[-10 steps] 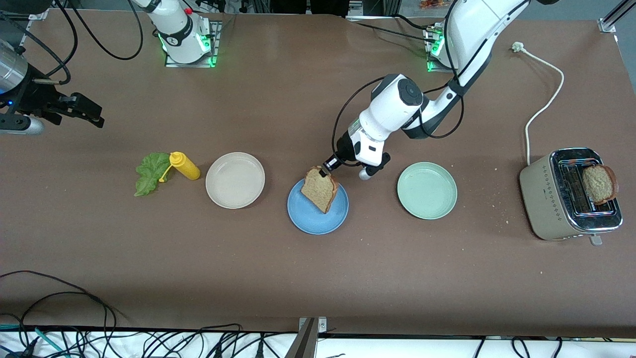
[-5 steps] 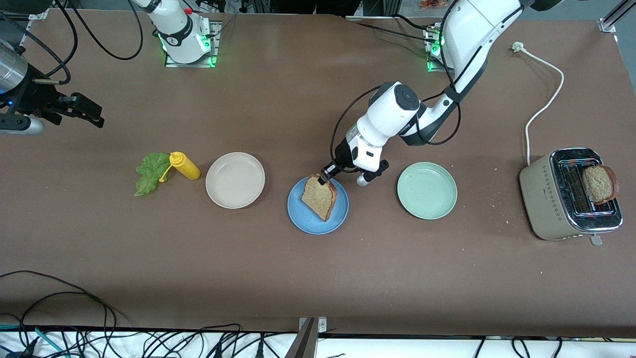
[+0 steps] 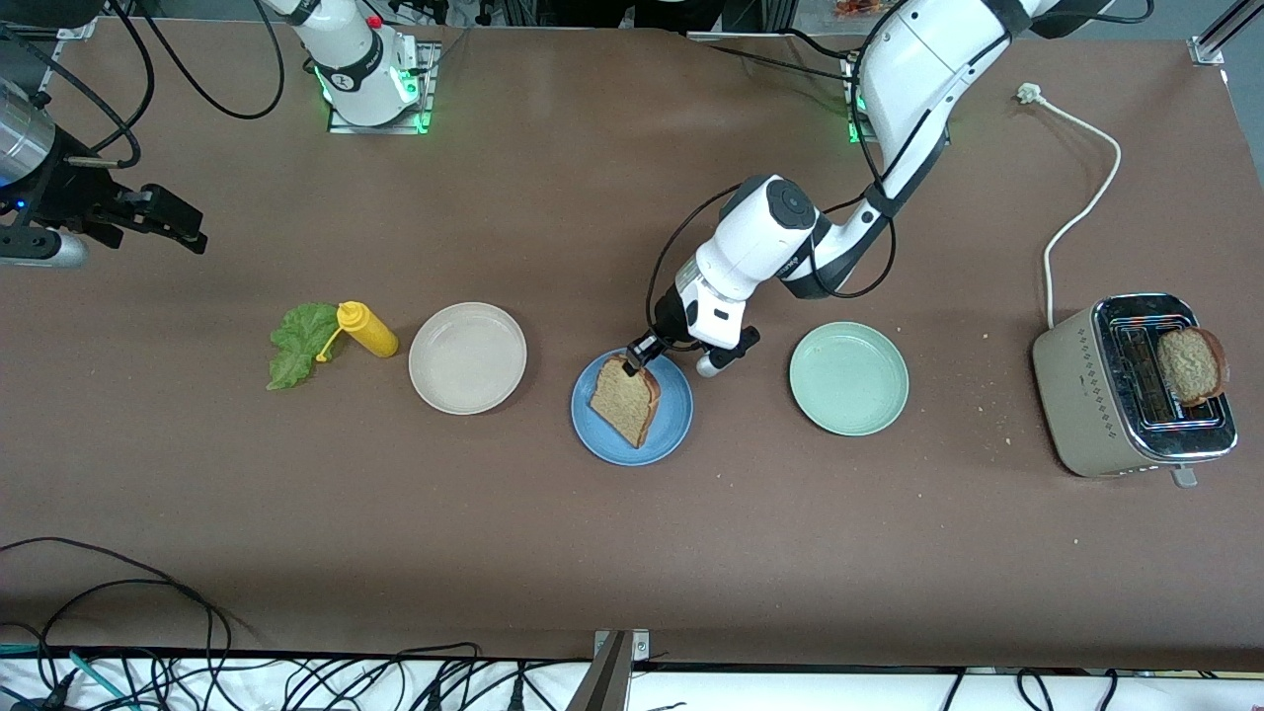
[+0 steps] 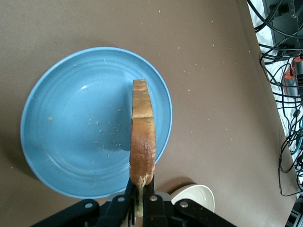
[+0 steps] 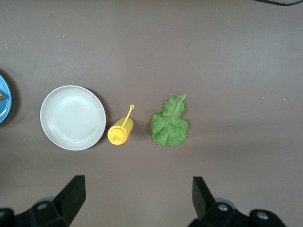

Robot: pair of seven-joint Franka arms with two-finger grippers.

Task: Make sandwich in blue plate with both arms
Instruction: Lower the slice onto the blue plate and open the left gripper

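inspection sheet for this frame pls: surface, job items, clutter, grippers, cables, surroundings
Surface: brown table, scattered crumbs.
Job's things: blue plate mid-table; bread slice held on edge over it; second slice sticking out of the toaster at the left arm's end; lettuce leaf flat at the right arm's end.
Clutter: yellow sauce bottle standing beside the lettuce; beige plate and pale green plate, both bare.
Grippers: left gripper shut on the bread slice over the blue plate; right gripper open, waiting above the lettuce end.
Cables: white toaster cord, plug lying loose on the table; black cables along the near edge.
Surroundings: arm mounts with green lights at the far edge; white floor and a post past the near edge.
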